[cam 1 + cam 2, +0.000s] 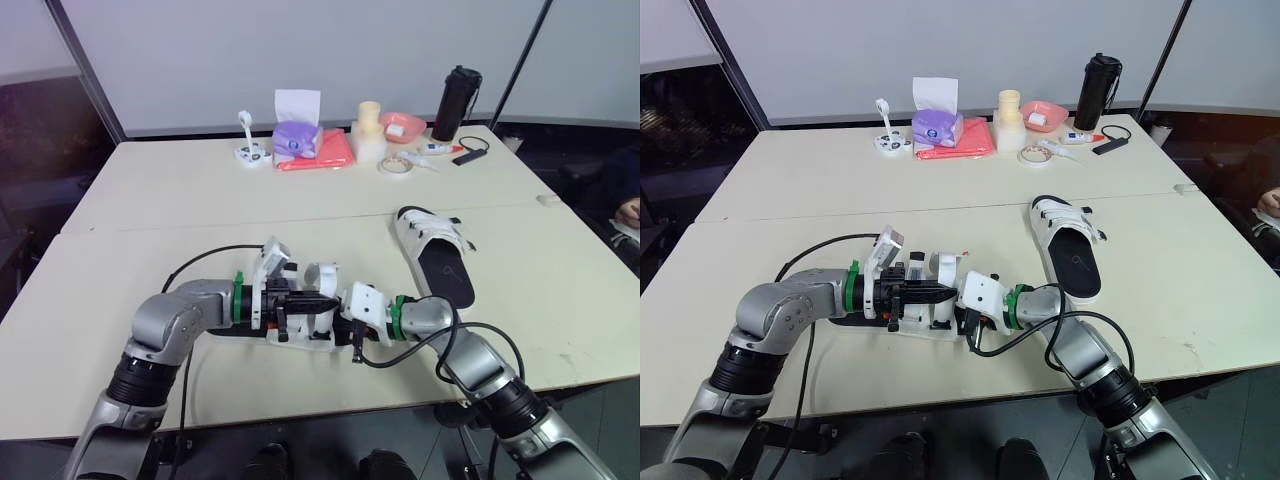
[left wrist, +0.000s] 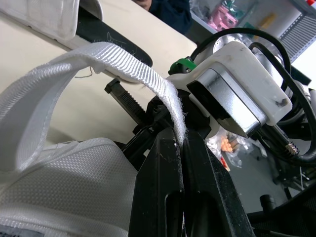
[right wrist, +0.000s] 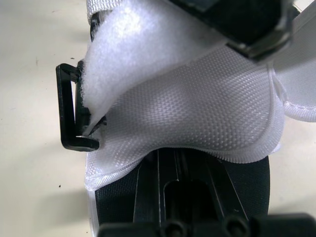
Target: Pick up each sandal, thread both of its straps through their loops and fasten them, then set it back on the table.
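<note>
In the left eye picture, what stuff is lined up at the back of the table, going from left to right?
White holder → purple tissue box → pale yellow cylinder → pink bowl → black bottle.

Near sandal (image 1: 300, 325) front-centre on table (image 1: 200, 200); second sandal (image 1: 435, 255) behind, rightward.

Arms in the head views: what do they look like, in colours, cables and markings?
The left arm and right arm have rounded silver-grey shells with black ribbed joints, a green ring at each wrist, white camera blocks and looping black cables. The left gripper has black fingers.
</note>
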Robot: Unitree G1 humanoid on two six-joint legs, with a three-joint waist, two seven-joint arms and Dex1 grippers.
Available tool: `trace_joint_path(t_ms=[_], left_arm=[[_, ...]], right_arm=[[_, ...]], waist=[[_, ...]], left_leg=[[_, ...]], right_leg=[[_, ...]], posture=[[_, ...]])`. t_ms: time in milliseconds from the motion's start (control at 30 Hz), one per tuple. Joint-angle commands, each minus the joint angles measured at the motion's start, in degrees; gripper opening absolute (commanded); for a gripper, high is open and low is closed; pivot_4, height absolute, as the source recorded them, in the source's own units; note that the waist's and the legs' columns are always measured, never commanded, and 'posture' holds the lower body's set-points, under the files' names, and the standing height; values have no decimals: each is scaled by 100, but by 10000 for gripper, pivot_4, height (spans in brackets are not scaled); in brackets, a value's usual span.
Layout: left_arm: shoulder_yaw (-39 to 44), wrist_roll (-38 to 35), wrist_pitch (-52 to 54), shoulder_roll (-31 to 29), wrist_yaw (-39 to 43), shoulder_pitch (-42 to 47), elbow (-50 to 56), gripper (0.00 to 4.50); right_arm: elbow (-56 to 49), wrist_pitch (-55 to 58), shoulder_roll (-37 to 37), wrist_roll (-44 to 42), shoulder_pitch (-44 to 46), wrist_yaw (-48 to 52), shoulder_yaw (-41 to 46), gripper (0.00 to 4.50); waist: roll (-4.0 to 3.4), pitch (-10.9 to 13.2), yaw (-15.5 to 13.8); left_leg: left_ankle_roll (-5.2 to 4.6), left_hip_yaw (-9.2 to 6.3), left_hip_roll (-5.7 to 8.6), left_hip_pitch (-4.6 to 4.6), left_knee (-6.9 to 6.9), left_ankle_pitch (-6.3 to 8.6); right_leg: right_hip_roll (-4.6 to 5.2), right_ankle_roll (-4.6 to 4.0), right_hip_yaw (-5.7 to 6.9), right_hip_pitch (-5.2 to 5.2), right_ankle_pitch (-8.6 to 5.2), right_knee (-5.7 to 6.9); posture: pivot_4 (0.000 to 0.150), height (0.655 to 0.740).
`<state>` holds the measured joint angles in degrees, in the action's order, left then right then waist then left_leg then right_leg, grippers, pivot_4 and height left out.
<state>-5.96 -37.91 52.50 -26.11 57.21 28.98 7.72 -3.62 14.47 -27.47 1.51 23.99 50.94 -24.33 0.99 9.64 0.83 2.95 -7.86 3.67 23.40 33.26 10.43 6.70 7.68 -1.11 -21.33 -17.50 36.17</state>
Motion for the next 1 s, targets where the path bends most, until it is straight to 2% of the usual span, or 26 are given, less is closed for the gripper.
trace_joint_path(t_ms=[33,467,633,800,1000], left_arm=[[6,5,-175,-1,-56,-51,221,159],[-178,203,-391,-219,-17,-302,276,159],[-391,548,-916,-366,129,-408,143,159],[-504,1055,-1963,-355,282,-448,-148,159],[-630,1088,-2326,-431,720,-611,-4,159]], right_arm=[[584,239,-86,367,-210,-24,-274,0],[563,257,-113,367,-217,-11,-268,0],[582,249,-102,372,-202,-11,-278,0],[593,243,-98,381,-194,-16,-290,0],[586,250,-90,379,-202,-28,-298,0]], waist=[[0,0,-2],[-1,-1,-3],[-1,-1,0],[-1,-1,-4],[-2,-1,-1]], left_leg=[[0,0,0,0,0,0],[2,0,-1,0,0,1],[4,1,-1,0,-2,2],[9,2,-2,0,-2,6],[11,2,-4,0,-4,7]], right_leg=[[0,0,0,0,0,0],[0,-1,0,0,0,0],[1,-2,-1,-1,0,-2],[1,-4,-1,-1,0,-4],[2,-5,-1,-2,-1,-4]], posture=[[1500,7344],[1500,7344],[1500,7344],[1500,7344],[1500,7344]])
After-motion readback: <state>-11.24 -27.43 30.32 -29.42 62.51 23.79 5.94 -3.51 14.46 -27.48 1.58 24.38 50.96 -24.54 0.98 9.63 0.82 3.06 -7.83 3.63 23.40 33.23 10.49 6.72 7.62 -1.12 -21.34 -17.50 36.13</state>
